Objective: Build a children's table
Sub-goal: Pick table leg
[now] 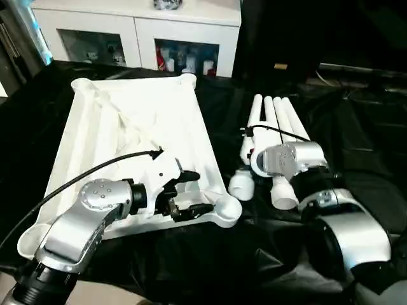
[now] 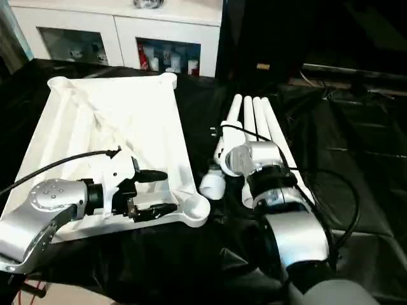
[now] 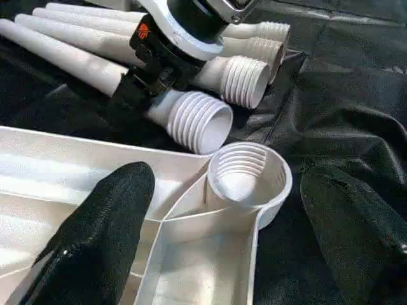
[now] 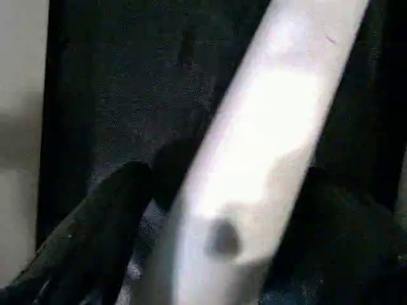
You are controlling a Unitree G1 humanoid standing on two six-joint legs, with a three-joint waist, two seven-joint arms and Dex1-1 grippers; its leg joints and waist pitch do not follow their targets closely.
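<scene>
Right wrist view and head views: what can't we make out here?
- Right gripper: in the right wrist view a blurred white cylindrical tube leg runs between the black fingers; contact unclear. In the eye views the silver wrist hides it.
- White glass-door cabinet: contents too small; the top edge cuts it off.
- White ribbed plastic tabletop: the left arm covers its near rim.

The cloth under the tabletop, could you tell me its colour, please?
Black cloth, clearest in the left eye view.
</scene>
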